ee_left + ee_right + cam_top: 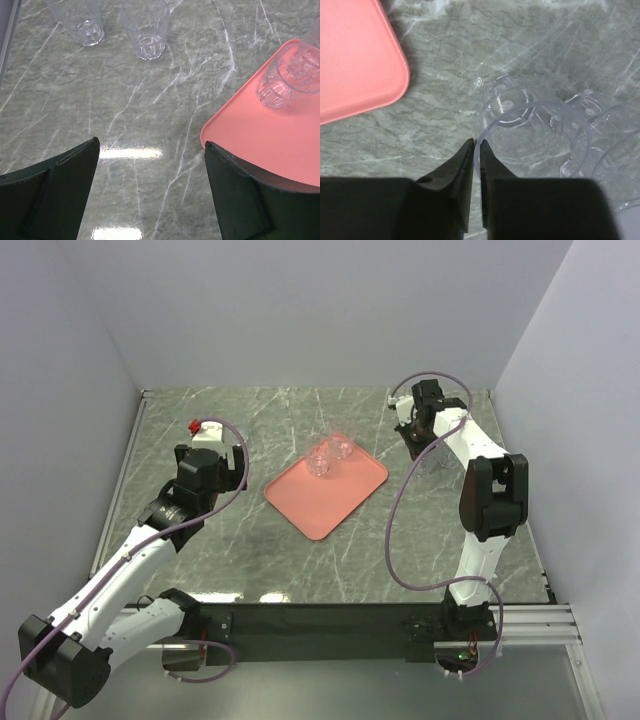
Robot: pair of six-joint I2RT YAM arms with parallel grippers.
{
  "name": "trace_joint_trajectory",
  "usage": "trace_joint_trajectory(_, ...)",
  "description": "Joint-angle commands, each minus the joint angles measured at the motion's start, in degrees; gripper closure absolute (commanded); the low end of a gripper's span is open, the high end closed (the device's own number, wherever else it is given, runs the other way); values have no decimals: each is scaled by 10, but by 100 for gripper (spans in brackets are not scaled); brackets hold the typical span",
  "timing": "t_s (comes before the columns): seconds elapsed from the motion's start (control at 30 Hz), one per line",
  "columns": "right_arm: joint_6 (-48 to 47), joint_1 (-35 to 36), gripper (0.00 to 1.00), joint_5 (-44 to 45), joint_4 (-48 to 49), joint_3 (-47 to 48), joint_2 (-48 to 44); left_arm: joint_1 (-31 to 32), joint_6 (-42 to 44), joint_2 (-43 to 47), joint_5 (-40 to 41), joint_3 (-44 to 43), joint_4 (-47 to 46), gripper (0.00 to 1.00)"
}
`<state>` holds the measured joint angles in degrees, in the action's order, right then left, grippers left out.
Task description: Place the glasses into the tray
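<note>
The salmon-pink tray point(330, 505) point(260, 137) point(355, 65) lies mid-table, with two clear glasses point(320, 462) point(342, 448) point(285, 80) standing on its far end. In the right wrist view my right gripper point(477, 142) point(418, 440) is shut on the thin rim of a glass point(520, 120), one finger inside it and one outside. More glasses point(600, 135) crowd against it on the right. My left gripper point(151, 143) point(240, 465) hovers open and empty over bare marble by the tray's left corner. Two further glasses point(85, 22) point(146, 27) stand ahead of it.
White walls close in the table on the left, back and right. A metal rail point(120, 480) runs along the left edge. The pinched glass stands just right of the tray's rounded corner point(402, 80).
</note>
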<state>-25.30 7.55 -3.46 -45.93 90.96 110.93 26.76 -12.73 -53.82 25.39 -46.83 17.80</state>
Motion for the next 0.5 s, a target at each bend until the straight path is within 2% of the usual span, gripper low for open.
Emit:
trace_joint_trajectory(0.0,-6,6,97,-1,5,2,-36,-1,8,10,9,3,-24,9)
trace_joint_trajectory(0.03,-7,7,100,-1,6,2,-39,-1,8,9,9,4,-24,8)
trace_joint_trajectory(0.3,-9,21,100,-10,23,-14,-109,0,8,14,11,5,-26,9)
trace_joint_trajectory(0.47,-16,30,100,-58,28,-42,-154,-1,8,14,9,4,-26,9)
